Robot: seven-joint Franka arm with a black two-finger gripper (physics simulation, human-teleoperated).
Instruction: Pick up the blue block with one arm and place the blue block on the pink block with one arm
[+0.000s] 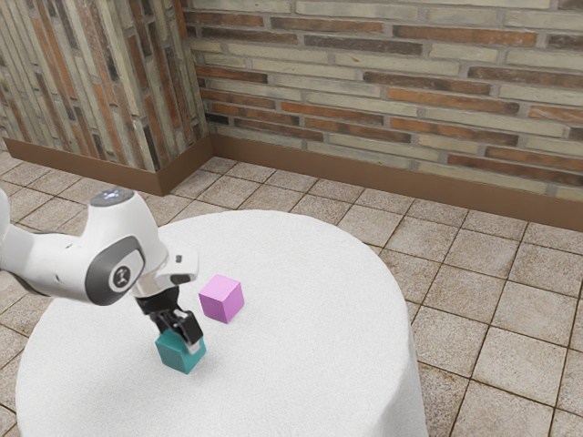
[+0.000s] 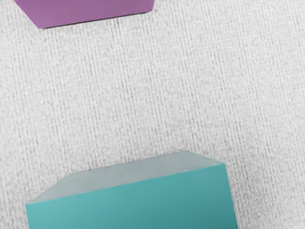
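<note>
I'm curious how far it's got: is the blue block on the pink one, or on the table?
On the table. The blue block rests flat on its white top, apart from the pink block.

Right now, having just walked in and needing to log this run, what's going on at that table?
A single robot arm has its hand down at the top of the blue block, which sits on the round white table. The pink block stands beside it, a gap apart, with nothing on top. The stacking is not yet done. I cannot tell whether the hand has gripped the blue block.
</note>
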